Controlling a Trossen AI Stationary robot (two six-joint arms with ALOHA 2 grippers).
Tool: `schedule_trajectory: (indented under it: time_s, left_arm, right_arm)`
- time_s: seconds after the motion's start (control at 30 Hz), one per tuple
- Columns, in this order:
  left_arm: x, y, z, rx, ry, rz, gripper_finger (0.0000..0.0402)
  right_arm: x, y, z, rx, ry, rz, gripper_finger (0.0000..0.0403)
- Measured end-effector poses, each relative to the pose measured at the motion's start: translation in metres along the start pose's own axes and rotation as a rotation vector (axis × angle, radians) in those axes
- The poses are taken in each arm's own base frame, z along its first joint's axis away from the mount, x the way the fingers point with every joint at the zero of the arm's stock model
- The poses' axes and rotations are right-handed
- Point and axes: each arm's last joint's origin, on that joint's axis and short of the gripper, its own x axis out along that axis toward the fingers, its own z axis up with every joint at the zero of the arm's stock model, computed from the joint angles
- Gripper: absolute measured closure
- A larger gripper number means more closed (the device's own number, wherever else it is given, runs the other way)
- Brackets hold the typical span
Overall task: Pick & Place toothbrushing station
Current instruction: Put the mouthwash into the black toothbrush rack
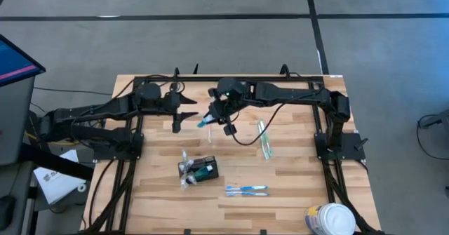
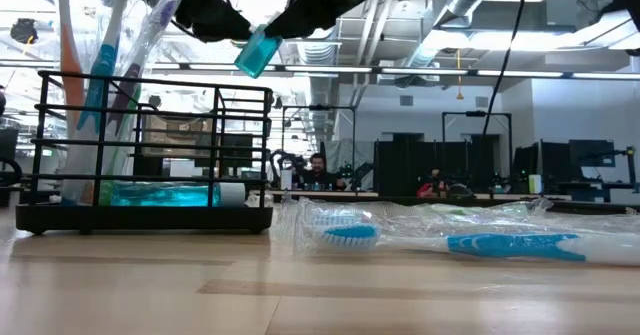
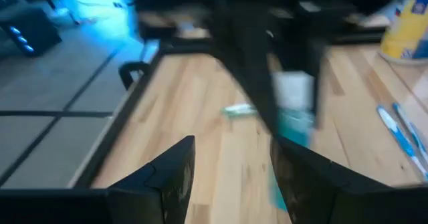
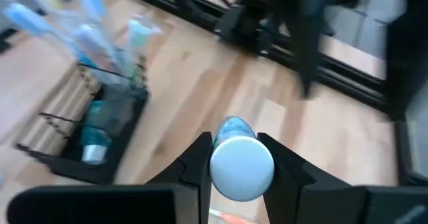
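The toothbrushing station (image 1: 199, 170) sits on the table (image 1: 295, 200) a little toward its front edge, near the middle: a small black wire rack with brushes standing at one end and a blue tube lying inside. You have both arms up over the far half of the table, close to each other. The right gripper (image 1: 216, 118) is clamped on a small teal tube with a white cap (image 4: 241, 166), held in the air above the board. The left gripper (image 1: 186, 107) stands just beside it with its fingers spread and nothing between them, so the tube looks like it now belongs to the right arm. The step in hand appears to be carrying that tube to the station. Next you probably need to swing the right arm toward the front edge, line the tube over an open slot, lower it and release. Two packaged toothbrushes (image 1: 246, 190) lie near the front edge, another (image 1: 264, 139) toward the right edge.
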Motion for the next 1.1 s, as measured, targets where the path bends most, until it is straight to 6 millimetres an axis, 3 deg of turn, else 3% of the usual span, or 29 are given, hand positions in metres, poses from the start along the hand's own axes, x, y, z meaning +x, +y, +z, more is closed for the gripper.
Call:
schedule_trajectory:
  time_s: [0.27,0.53,1.1]
  left_arm:
    - [-0.015,0.0,0.006,-0.002,-0.056,0.019,0.0223]
    - [-0.014,0.0,0.006,-0.003,-0.052,0.018,0.0225]
    - [-0.014,0.0,0.006,-0.002,-0.061,0.019,0.023]
  right_arm:
    - [0.008,0.026,0.009,0.011,0.016,0.091,0.0319]
    - [0.015,0.057,0.021,0.028,0.028,0.153,0.0319]
    - [0.027,0.094,0.031,0.112,0.061,0.211,0.0319]
